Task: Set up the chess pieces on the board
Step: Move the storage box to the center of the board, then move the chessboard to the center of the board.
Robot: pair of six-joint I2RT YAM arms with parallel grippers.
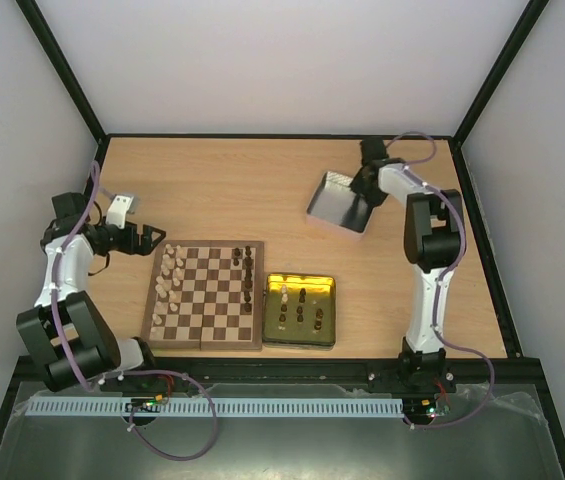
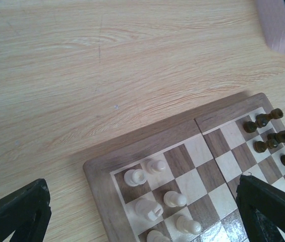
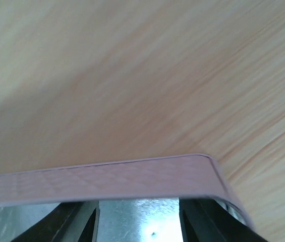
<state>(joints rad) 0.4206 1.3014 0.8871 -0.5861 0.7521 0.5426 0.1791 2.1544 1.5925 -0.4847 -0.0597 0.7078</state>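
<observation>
The board was set at the table's front left, a gold tin beside its right edge. The left gripper was spread at the board's far-left corner; the right gripper, at a silver tray, could not be read as spread or pinching. Unplaced chess pieces in the tin were nearer the right arm.

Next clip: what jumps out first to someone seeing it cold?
The half-set chessboard near the front: cream pieces lined along its left side, dark pieces along its right. Beside it on the right, a gold tin holds more dark pieces; far right, the right hand is at the rim of a silver tray.
</observation>
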